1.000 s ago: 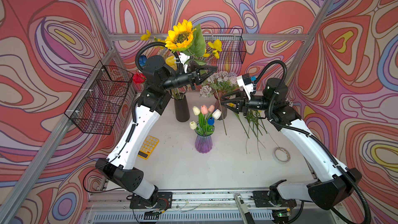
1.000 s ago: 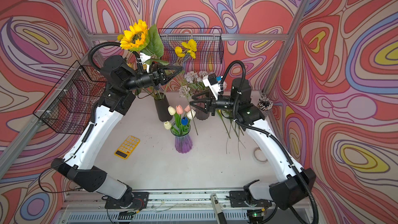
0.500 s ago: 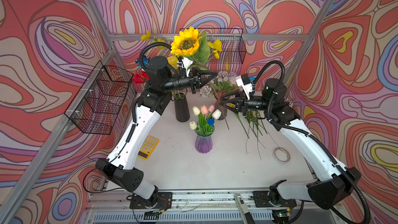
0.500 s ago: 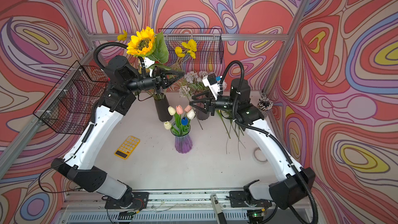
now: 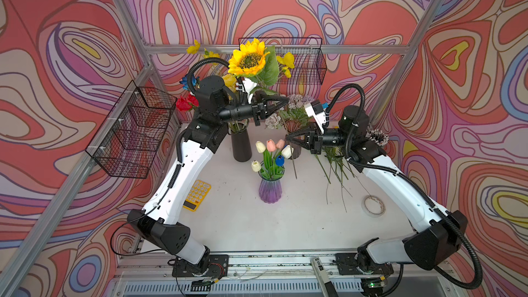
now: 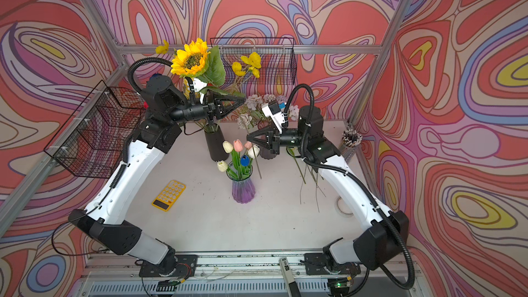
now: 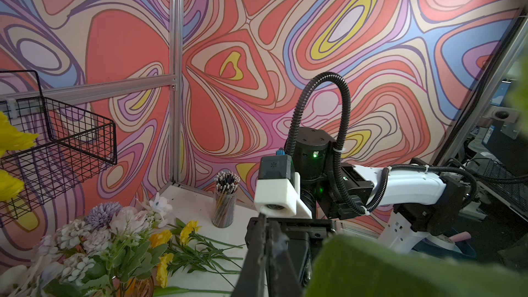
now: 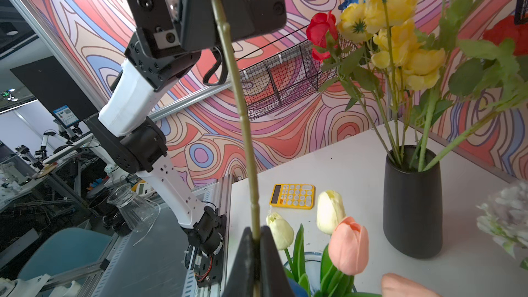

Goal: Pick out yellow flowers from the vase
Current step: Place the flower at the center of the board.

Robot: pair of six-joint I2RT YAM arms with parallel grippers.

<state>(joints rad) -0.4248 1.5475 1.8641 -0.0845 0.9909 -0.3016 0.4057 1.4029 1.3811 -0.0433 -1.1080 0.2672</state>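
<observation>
One sunflower (image 5: 248, 60), stem clamped by left gripper (image 5: 285, 100), right gripper (image 5: 287, 138)

Yellow, brown-centred sunflower (image 5: 248, 60) upper centre; black vase (image 5: 241, 147); purple vase (image 5: 270, 191) (ribbed) mid-frame; yellow calculator (image 5: 197, 195) on white table (image 5: 300, 218); walls (image 5: 57, 52) swirl red, lilac, blue, yellow.

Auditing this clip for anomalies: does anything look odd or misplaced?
The brown-centred yellow sunflower is held aloft oddly: left gripper and right gripper both clamp its single green stem. Other yellow flowers lie flat on the white table.
</observation>
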